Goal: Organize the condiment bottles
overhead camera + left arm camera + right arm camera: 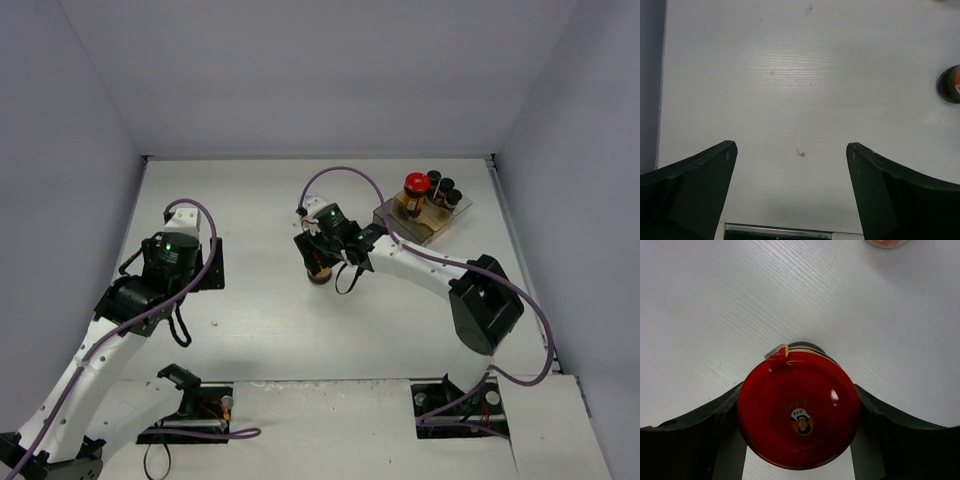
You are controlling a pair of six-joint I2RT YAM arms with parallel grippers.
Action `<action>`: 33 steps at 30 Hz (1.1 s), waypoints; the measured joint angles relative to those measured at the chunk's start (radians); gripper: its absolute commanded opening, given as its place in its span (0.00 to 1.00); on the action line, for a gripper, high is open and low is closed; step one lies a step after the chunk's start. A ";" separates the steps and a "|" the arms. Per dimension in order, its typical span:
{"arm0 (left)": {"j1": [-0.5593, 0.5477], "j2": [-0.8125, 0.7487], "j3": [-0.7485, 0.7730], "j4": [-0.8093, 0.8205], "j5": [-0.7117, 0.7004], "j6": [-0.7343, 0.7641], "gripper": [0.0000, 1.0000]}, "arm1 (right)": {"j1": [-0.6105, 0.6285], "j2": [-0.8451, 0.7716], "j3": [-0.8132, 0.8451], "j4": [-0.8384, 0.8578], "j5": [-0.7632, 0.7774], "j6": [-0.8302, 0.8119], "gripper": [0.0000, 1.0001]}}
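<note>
A dark jar with a red lid (799, 412) stands on the white table near the middle (320, 272). My right gripper (798, 388) is shut on it from above, with a finger pressed against each side of the lid. A second red-lidded jar (414, 190) and three slim dark black-capped bottles (444, 188) stand in the smoky clear tray (435, 230) at the back right. My left gripper (790, 147) hangs open over bare table at the left (212, 265). The held jar shows at the right edge of the left wrist view (950, 85).
The rim of a pinkish-orange round thing (885, 242) shows at the top edge of the right wrist view. White walls enclose the table on three sides. The arm bases and cables sit along the near edge (190, 415).
</note>
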 measured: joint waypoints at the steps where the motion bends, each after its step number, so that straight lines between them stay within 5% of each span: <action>1: 0.000 0.001 0.000 0.000 0.000 0.000 0.95 | 0.002 0.000 0.001 -0.001 0.014 -0.002 0.41; 5: 0.000 0.008 0.000 0.000 0.000 0.001 0.95 | 0.005 0.000 0.001 -0.002 0.026 0.005 0.01; 11: 0.000 0.027 0.000 0.003 0.004 0.004 0.95 | -0.045 -0.020 0.001 -0.039 0.031 -0.003 0.00; 23: 0.000 0.038 0.000 0.005 0.011 0.013 0.96 | -0.508 -0.166 0.084 -0.108 0.081 -0.029 0.00; 33: 0.001 0.050 -0.008 0.008 0.026 0.013 0.97 | -0.691 -0.145 0.130 -0.111 0.092 -0.002 0.00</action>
